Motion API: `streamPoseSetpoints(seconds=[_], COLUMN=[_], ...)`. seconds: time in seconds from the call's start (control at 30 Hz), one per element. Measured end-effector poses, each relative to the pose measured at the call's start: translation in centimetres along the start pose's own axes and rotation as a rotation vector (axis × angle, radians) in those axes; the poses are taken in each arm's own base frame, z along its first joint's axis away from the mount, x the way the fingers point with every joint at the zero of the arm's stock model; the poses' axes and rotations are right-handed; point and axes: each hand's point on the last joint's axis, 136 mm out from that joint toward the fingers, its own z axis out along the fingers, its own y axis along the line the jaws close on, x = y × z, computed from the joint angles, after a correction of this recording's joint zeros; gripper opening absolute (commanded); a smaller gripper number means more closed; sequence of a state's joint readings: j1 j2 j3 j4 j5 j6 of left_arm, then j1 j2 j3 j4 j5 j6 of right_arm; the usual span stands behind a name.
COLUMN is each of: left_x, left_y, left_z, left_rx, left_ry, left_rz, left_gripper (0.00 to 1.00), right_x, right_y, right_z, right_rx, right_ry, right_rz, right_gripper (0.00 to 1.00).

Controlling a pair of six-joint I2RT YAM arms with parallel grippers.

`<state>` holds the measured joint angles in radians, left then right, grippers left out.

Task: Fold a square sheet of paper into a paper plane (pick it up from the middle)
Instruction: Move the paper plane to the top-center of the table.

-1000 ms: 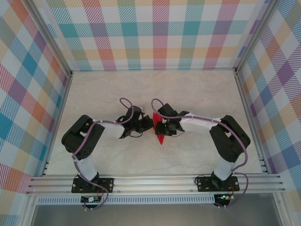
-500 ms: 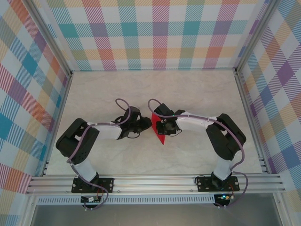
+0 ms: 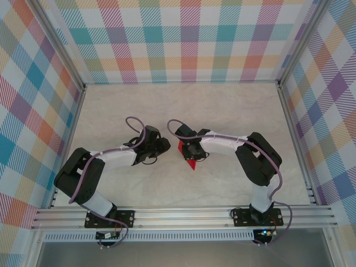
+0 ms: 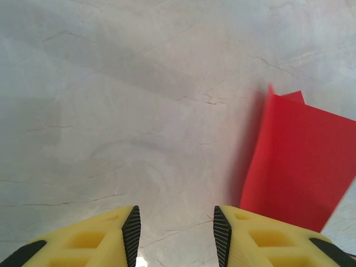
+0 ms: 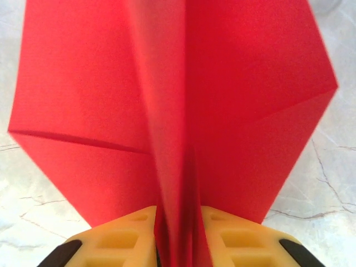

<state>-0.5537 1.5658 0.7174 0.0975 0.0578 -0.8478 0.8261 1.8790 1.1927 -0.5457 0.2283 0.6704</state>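
**A:** What lies nearest?

**B:** The metal rail [image 3: 183, 214] along the near edge. A strip of bare surface [image 3: 222, 186] runs between it and the arms' working ends.

**A:** And the pincers?

**B:** They sit side by side at mid-surface. The right pincer [image 5: 178, 222] is closing around the centre ridge of the paper plane [image 5: 183, 100], whose red wings spread out to both sides beyond its fingers. From above, the pointed tip aims at the near rail. The left pincer [image 4: 176, 233] stands partly apart with only bare surface in its gap. The plane's straight red edge rises just beside its right finger, and I cannot tell whether they touch.

**A:** Room beyond?

**B:** Bare marbled surface runs to the plaid back wall [image 3: 183, 44], with broad margins toward both side walls.
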Motion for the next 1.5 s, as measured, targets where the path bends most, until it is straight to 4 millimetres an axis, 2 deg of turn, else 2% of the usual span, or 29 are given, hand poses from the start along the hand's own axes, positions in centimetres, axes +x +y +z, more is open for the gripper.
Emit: streamPoseSetpoints(seconds=[0.3, 0.47, 0.67, 0.77, 0.9, 1.17, 1.5], left_x=[0.0, -0.3, -0.7, -1.2, -1.9, -3.1, -3.5], left_y=[0.7, 1.6, 3.4, 4.3, 5.4, 7.6, 8.9], left_z=[-0.3, -1.4, -3.4, -4.9, -6.8, -9.6, -10.3], left_rx=[-0.028, -0.080, -0.175, -0.229, -0.288, -0.404, -0.458], left_ry=[0.003, -0.017, -0.051, -0.083, -0.127, -0.197, -0.199], left_rz=[-0.005, -0.006, 0.014, 0.026, 0.047, 0.102, 0.126], left_gripper=[0.43, 0.47, 0.62, 0.71, 0.81, 0.93, 0.98], right_x=[-0.1, -1.4, -5.2, -8.1, -10.7, -13.3, -16.2], right_y=[-0.3, -0.1, 0.9, 1.4, 1.2, 0.3, 0.3], right_z=[0.1, -0.7, -2.8, -3.5, -2.3, 2.1, 3.1], right_rx=[0.024, 0.037, 0.001, -0.019, -0.011, 0.029, 0.032], right_ry=[-0.002, -0.036, -0.113, -0.158, -0.168, -0.121, -0.134], right_rz=[0.001, -0.007, -0.005, 0.012, 0.028, 0.049, 0.059], right_gripper=[0.11, 0.08, 0.06, 0.05, 0.05, 0.05, 0.07])
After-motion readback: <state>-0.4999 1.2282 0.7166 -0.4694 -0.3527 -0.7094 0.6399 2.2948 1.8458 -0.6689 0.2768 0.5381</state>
